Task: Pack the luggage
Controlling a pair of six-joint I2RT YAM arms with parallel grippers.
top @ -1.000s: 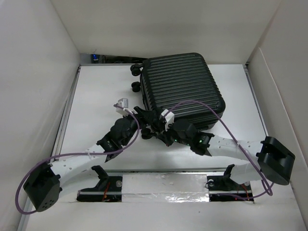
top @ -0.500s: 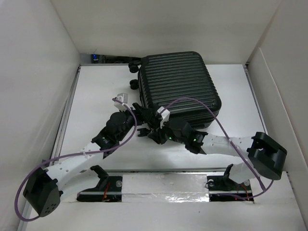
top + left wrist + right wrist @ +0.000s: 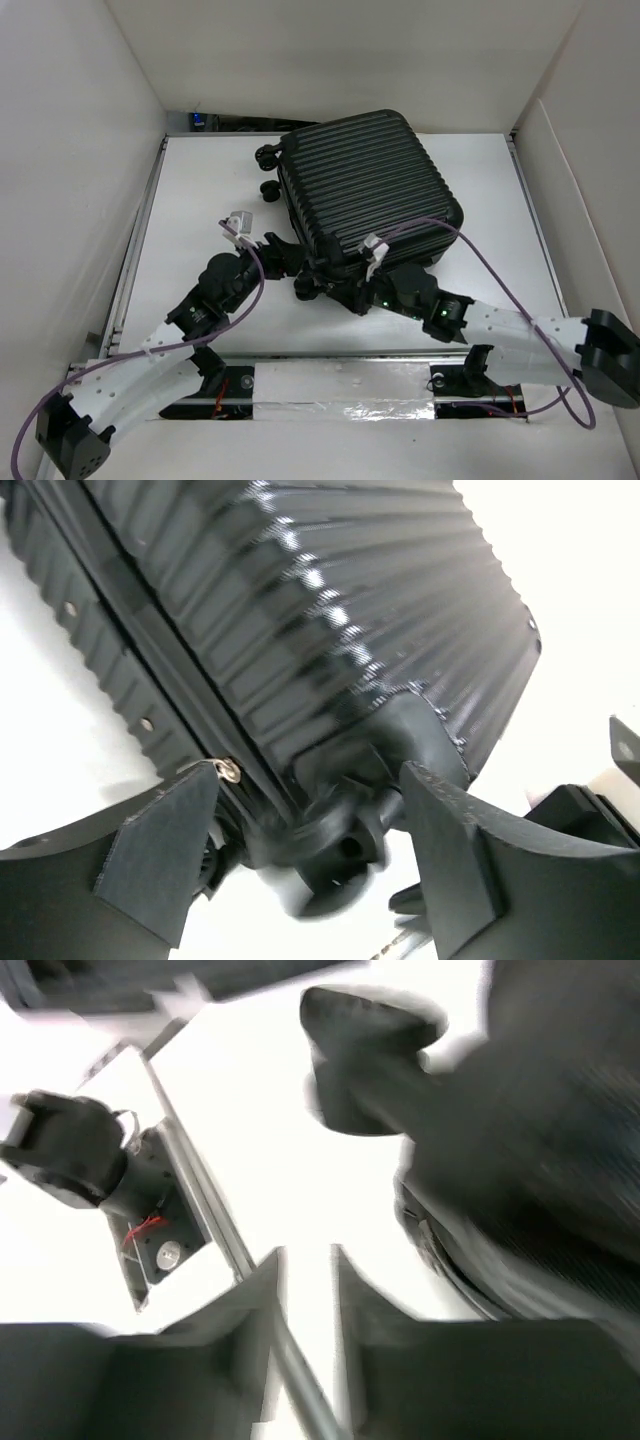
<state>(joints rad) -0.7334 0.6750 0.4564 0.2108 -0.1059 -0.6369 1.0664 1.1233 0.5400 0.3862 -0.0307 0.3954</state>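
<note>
The luggage is a black ribbed hard-shell suitcase lying flat and closed at the table's middle back, with caster wheels on its left end. My left gripper is at its near-left corner. In the left wrist view that gripper is open wide, with a black caster between the fingers and gaps on both sides. My right gripper is at the suitcase's near edge. In the blurred right wrist view that gripper has its fingers narrowly apart with nothing between them, and the suitcase is to the right.
White walls enclose the table on the left, back and right. A metal rail and the arm bases run along the near edge. A purple cable loops over the right arm. A small white tag sticks out from the left wrist.
The suitcase has shifted left and turned a little. My left gripper moved left with its near-left corner, and the right arm has stretched out flatter.
</note>
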